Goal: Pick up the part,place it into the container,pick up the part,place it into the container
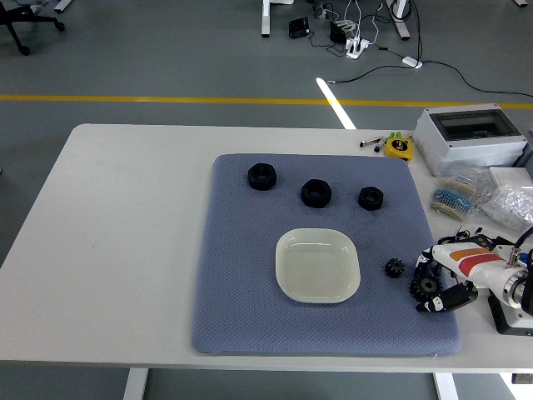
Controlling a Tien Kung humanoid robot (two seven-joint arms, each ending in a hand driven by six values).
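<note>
large gear [425,287] on blue mat [241,275], right of the plate, right hand [441,279] closing its fingers around it | small gear [394,267] just left, apart | white plate [317,265] empty, mid mat | three black nuts [316,192] in far row | grey box [470,137], bags at table's right edge

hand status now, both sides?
Left robot hand: not in view.
Right robot hand: fingers curled around the larger black gear on the mat; whether the grasp is closed cannot be told.
</note>
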